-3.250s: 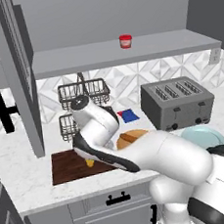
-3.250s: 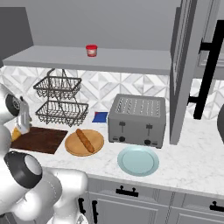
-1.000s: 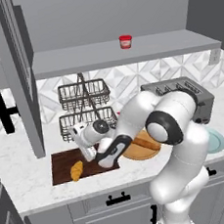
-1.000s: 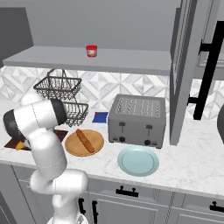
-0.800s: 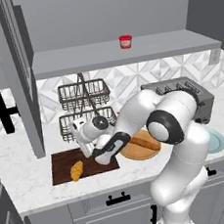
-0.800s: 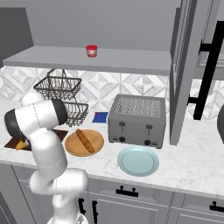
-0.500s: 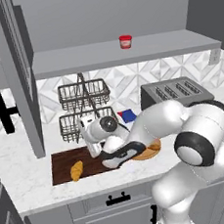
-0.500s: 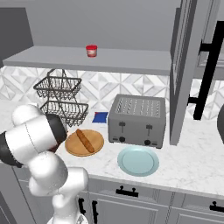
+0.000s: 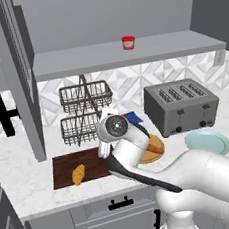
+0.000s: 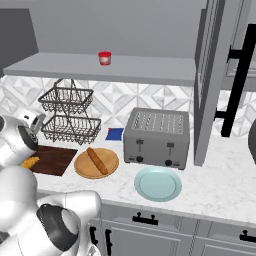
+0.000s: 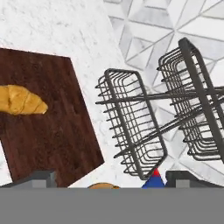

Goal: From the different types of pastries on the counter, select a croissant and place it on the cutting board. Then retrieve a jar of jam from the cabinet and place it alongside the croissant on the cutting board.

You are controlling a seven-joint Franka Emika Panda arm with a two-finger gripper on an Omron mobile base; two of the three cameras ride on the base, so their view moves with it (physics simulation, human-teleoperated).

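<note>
So in the left base view, the croissant is lying on the cutting board at lower left, toward the board's left end, and nothing is touching it. The white arm bends up over the board's right end, with the gripper hanging just above that edge of the board; I can't really make out the fingers here. The jar of jam sits on the cabinet shelf at top centre, well apart from everything on the counter. A two-tier wire basket stands behind the board, a toaster is right of centre, and a pale blue plate is in front of it. In the right base view, the jar sits upper left on the shelf, the board is at the left edge with the croissant peeking out next to the robot's body, and a round wooden board with a long brown roll lies just beside it. In the hand view, the croissant is at the left edge on the dark board, the basket fills the right side, and the two fingertips sit wide apart at the bottom with nothing between them.
</note>
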